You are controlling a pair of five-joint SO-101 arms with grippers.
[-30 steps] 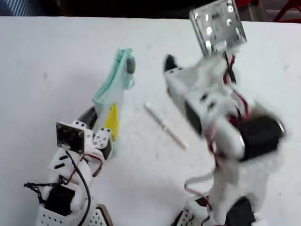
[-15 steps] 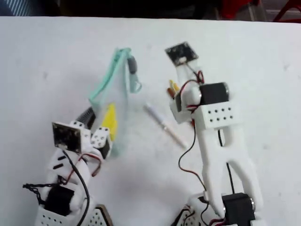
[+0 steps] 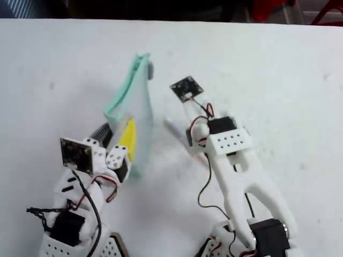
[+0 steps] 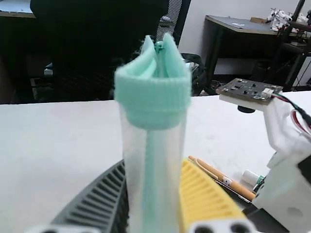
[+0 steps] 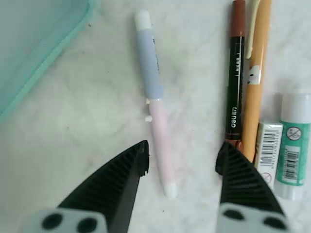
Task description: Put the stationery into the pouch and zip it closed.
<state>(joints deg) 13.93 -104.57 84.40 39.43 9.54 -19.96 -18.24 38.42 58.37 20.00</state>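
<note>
A clear pouch with a teal zip edge [image 3: 130,101] stands on its side at the table's left. My left gripper [image 3: 113,134] is shut on the pouch's near end [image 4: 153,82], which is pinched between the grey and yellow fingers [image 4: 204,194]. My right gripper [image 5: 184,148] is open and hangs low over the table, with its black fingers [image 5: 121,184] on either side of a pale blue and pink pen [image 5: 155,97]. Past one finger lie a brown pen [image 5: 235,73], an orange pen [image 5: 255,73] and a glue stick [image 5: 293,145]. The pouch's side [image 5: 34,43] is close by.
The right arm [image 3: 225,142] stretches from the table's near edge to the middle and covers most of the stationery from above; one end of the pale pen [image 3: 169,126] sticks out. The far and right parts of the white table [image 3: 289,69] are bare.
The right arm has swung down from a raised pose and come to rest low over the pens, beside the pouch. The left arm has held the pouch nearly still.
</note>
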